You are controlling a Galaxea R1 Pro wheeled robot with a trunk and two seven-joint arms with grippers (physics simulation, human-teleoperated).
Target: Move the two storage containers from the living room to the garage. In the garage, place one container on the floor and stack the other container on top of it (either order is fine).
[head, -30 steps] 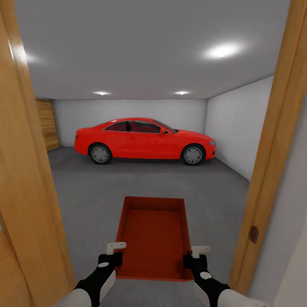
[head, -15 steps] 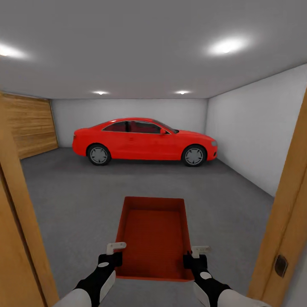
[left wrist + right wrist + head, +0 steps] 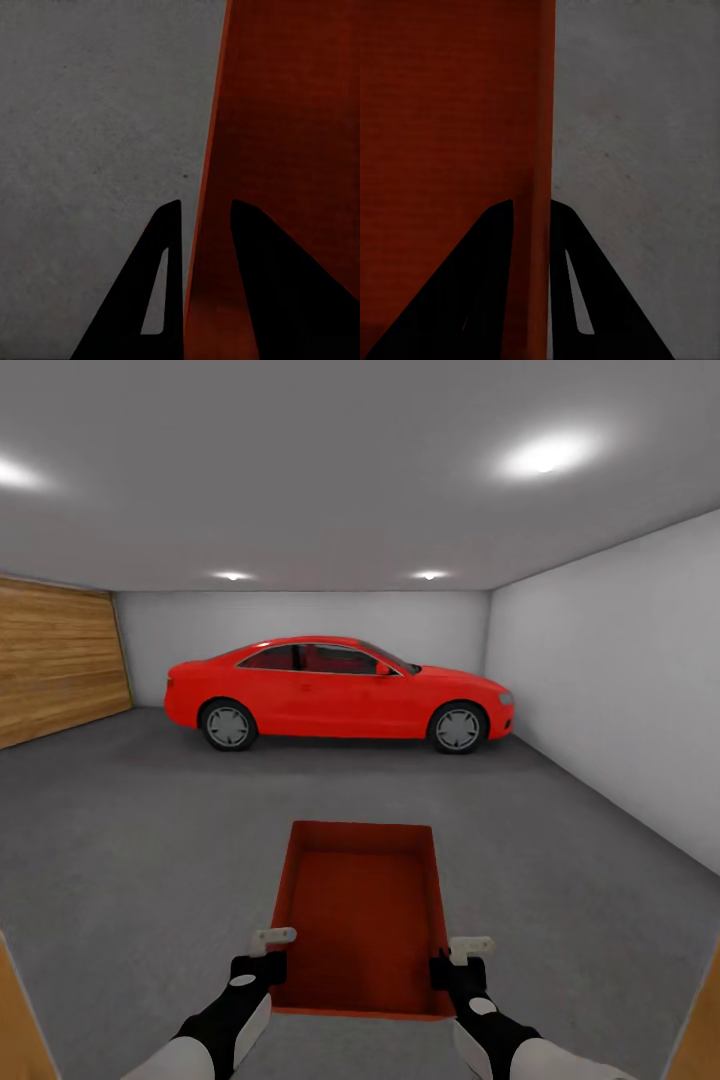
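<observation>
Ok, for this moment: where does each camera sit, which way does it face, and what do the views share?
Head view: on the head, looking forward and down into the garage at the car; both forearms show, left gripper and right gripper holding the container.
Left wrist view: on the left arm, looking along its fingers, which straddle the container's wall.
Right wrist view: on the right arm, mirrored, wall between the fingers.
Shared: container and grey floor.

The floor point(image 3: 150, 840) is dark grey and rough, like concrete, spreading wide between pale walls. A shiny red car point(image 3: 335, 693) stands on it at the far end, side-on.
</observation>
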